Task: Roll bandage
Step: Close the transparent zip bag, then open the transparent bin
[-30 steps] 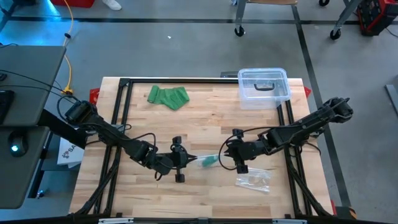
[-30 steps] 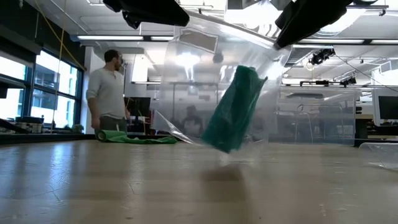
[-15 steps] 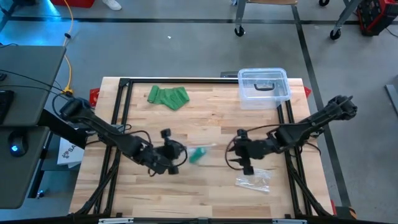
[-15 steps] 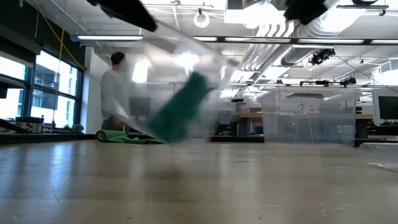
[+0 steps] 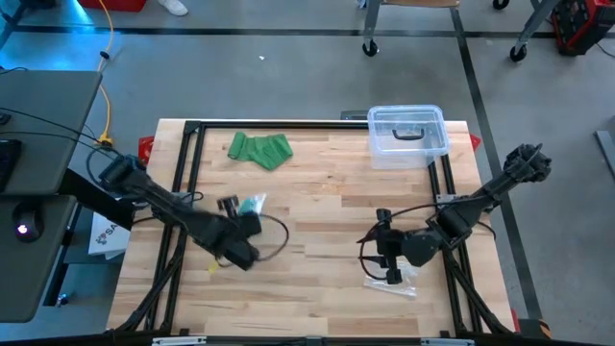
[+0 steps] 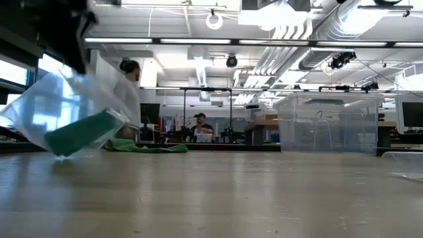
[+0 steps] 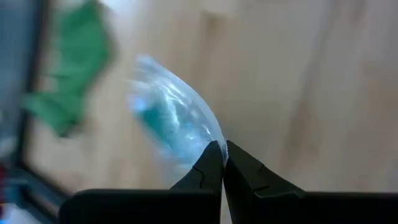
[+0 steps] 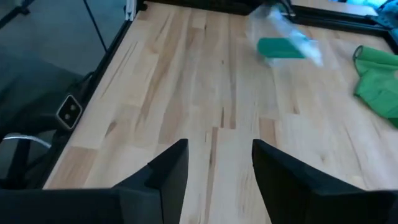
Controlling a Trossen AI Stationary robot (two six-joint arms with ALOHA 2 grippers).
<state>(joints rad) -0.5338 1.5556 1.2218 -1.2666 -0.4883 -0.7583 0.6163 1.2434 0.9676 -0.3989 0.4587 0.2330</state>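
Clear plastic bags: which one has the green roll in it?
The clear bag pinched by the left gripper holds the green roll; the other bag, beside the right gripper, shows none.

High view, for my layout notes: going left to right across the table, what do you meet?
Left gripper shut on a clear bag holding a green roll → green cloth → right gripper, open → clear lidded box.

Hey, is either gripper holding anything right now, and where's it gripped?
The left gripper pinches the clear bag by its edge, a green roll inside. The right gripper is open and holds nothing.
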